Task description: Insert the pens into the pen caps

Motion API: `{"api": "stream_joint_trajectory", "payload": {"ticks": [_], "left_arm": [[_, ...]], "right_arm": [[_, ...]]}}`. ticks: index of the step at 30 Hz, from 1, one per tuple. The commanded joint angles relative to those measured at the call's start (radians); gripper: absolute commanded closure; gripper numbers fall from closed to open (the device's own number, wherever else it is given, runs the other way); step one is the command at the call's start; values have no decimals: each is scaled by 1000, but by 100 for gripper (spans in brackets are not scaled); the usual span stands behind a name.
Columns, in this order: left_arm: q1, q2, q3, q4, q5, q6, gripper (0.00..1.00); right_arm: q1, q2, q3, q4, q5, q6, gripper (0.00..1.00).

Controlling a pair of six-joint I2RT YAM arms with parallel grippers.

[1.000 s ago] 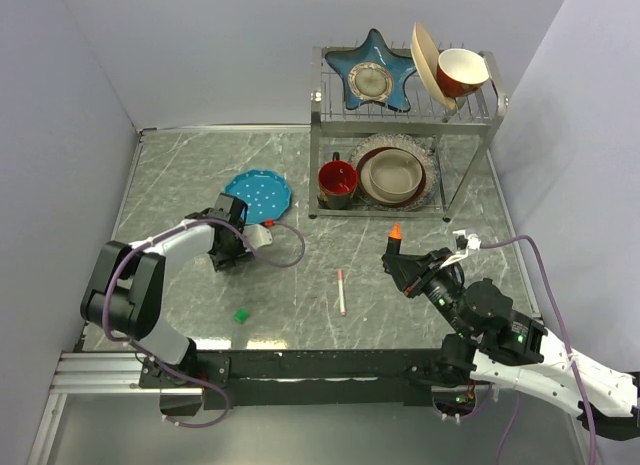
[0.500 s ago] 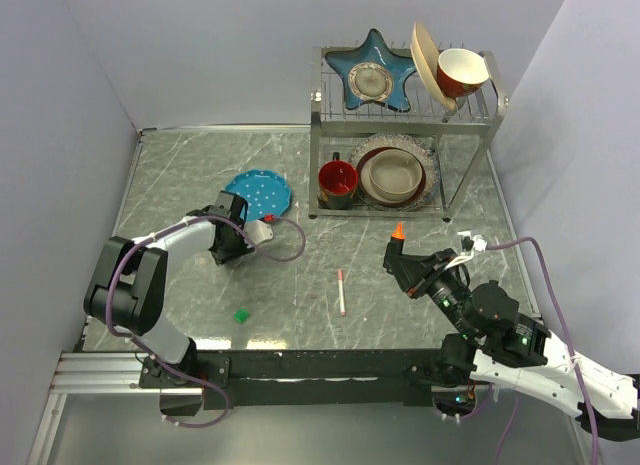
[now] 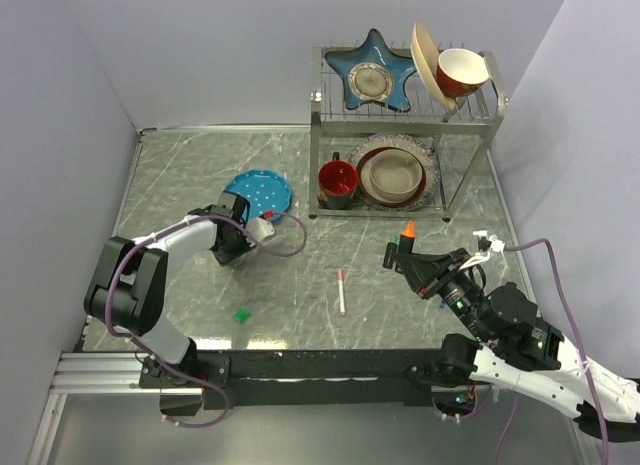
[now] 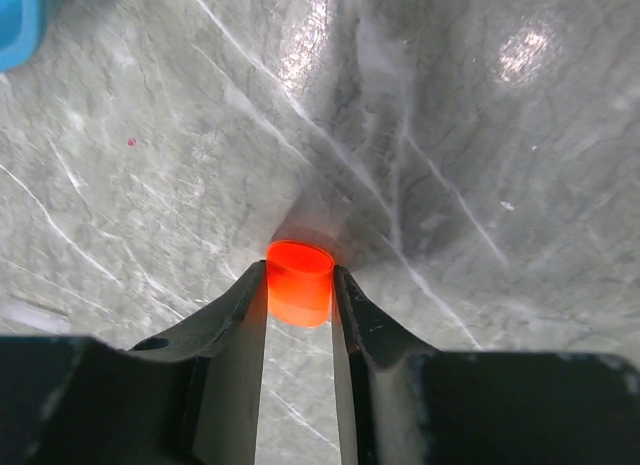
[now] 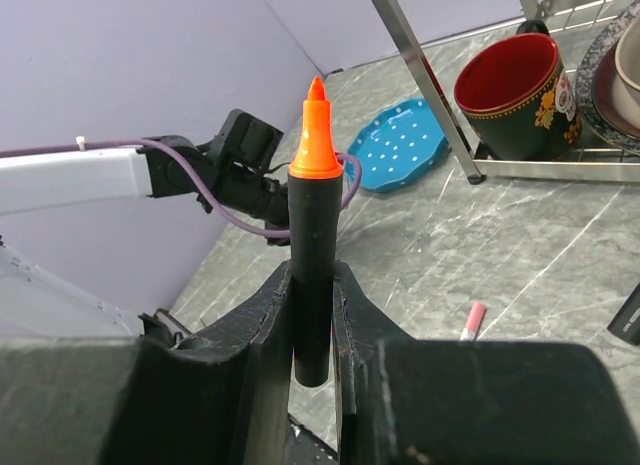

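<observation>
Tabletop of grey veined marble [image 3: 180, 175] boxed in by plain lilac walls, with a loaded chrome wire dish rack [image 3: 400, 117] at the far side and a round blue dotted plate [image 3: 258, 193] just to its left. Near the plate, left gripper [image 4: 300, 290] low over the stone, fingers nearly together and pinching a stubby orange-red plastic cap [image 4: 299, 280] from both sides, round end facing the wrist camera; cannot tell whether touching the surface. Right of centre, right gripper [image 5: 312, 285] up off the table, fingers tight on the lower body of a stubby black marker with an orange cone tip [image 5: 314, 205]; long axis across the fingers, tip pointing up. Between the arms, thin white pen with a pink end [image 3: 342, 291] flat on the stone, lengthwise near to far, pink end farther off. Alone near the front edge, small green cap [image 3: 241, 314], well apart from both grippers.
</observation>
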Motion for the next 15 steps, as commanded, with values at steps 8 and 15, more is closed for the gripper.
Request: {"api": "stream_joint_trajectory", "payload": {"ticks": [8,15], "left_arm": [[-46,-46,-50,-2,27,-68,52],[-45,27,-21,-18,50,-61,51]], "right_arm": [[-4,26,56,9,-38,20,100],[-4,-9,54,-31,-24,32,100]]}}
